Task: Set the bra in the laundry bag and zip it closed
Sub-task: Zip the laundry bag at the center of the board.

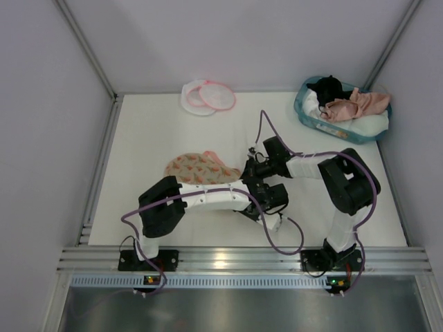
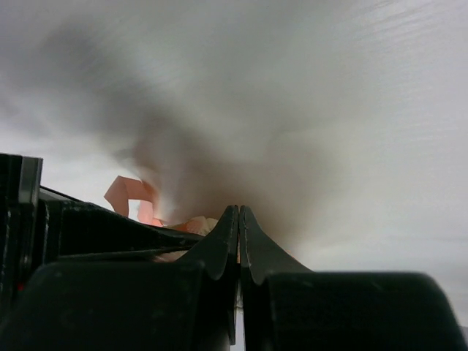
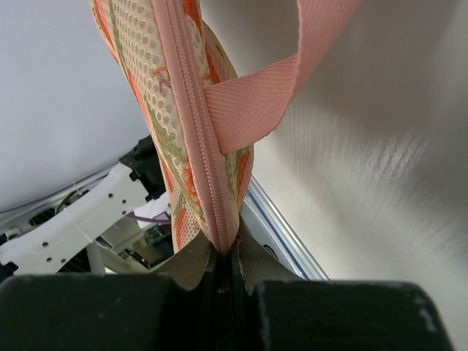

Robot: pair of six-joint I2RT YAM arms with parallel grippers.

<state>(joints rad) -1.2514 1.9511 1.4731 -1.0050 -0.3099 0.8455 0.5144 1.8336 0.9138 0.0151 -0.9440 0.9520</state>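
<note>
A salmon-pink garment point(image 1: 356, 104) lies crumpled on top of the laundry in a teal basket point(image 1: 302, 111) at the back right. At the back centre of the table lie round white mesh pieces with pink rims. My right gripper point(image 1: 250, 170) point(image 3: 227, 252) is shut on the pink zipper edge of the orange-printed padded laundry bag. A pink strap point(image 3: 256, 95) loops off that bag. My left gripper point(image 1: 256, 187) point(image 2: 239, 212) is shut just in front of the right one, low over the table. Nothing shows between its tips.
A black garment point(image 1: 327, 88) and white laundry share the basket with the salmon-pink garment. In the left wrist view a pink strap loop point(image 2: 131, 194) and a bit of cream fabric show to the left behind a black part. Grey walls close the back and sides.
</note>
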